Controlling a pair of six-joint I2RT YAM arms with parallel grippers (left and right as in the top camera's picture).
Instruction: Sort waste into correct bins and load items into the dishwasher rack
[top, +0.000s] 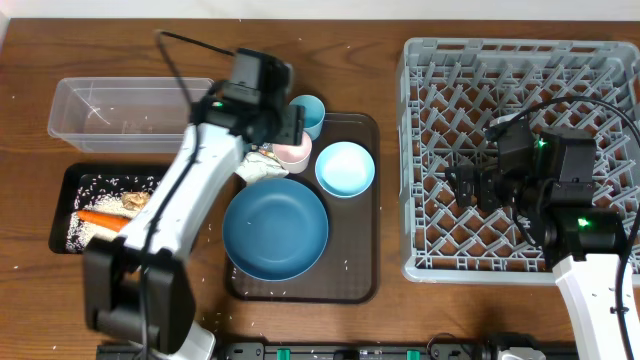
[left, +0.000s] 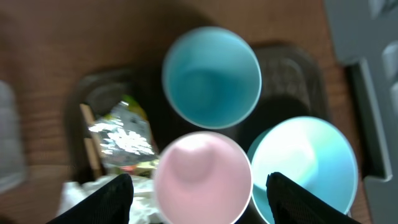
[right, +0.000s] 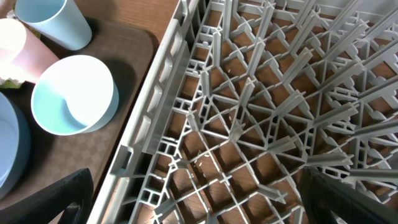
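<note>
The pink cup (left: 202, 177) stands upright on the brown serving tray, below the black fingers (left: 112, 199) of my left gripper (left: 202, 204). The gripper is open. In the overhead view the left gripper (top: 284, 135) hovers over the pink cup (top: 294, 155). Around it are the light blue cup (left: 211, 78), the small light blue bowl (left: 305, 162), the printed wrapper (left: 124, 134), the white napkin (left: 146, 199) and chopsticks (left: 90, 149). The large dark blue bowl (top: 275, 228) sits nearer the front. My right gripper (right: 199, 205) hangs open and empty over the dishwasher rack (right: 261, 124).
A clear tub (top: 120, 112) stands at the back left. In front of it the black tray (top: 68, 200) holds rice, a carrot (top: 100, 219) and a brownish lump (top: 136, 201). The brown serving tray (top: 360, 270) lies mid-table, with the grey rack (top: 420, 150) to its right. Rice grains are scattered on the table.
</note>
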